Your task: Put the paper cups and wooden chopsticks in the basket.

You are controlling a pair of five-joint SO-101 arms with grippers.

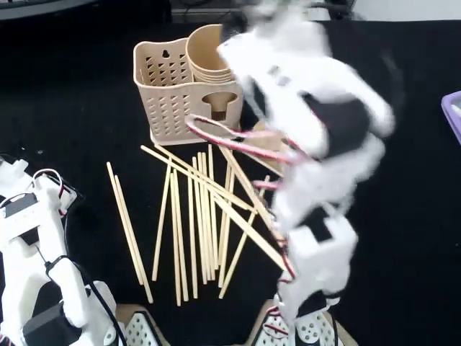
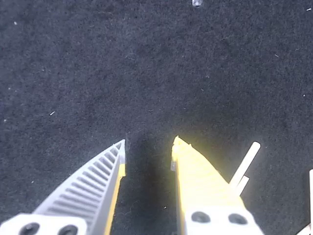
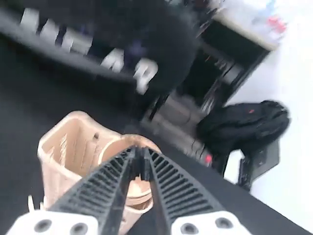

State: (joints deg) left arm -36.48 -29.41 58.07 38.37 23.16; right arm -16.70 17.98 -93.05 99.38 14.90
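The black surface (image 1: 86,94) carries everything I can see from here. The right arm (image 1: 324,122) is the biggest thing on it, rising from its base at the near edge and leaning up over the right side of the chopstick pile towards the far end. The left arm (image 1: 36,245) sits folded low at the near left corner.

The wooden chopsticks (image 1: 191,223) lie loose on the surface in the middle. Most run near to far, a few cross them at a slant, and two lie a little apart on the left. The far ends of some reach up to the foot of the basket (image 1: 169,101), which stands upright at the far centre. The paper cups (image 1: 205,54) are nested in one stack inside its right-hand part, rims above the wall, except one that lies outside on the right, partly behind the right arm.

The right pincer (image 3: 139,149) is closed tip to tip with nothing in it, held above the basket and cups. The left pincer (image 2: 149,142) is parted with a clear gap, holding nothing, just over bare surface, with one chopstick end (image 2: 247,159) just beside its yellow finger.
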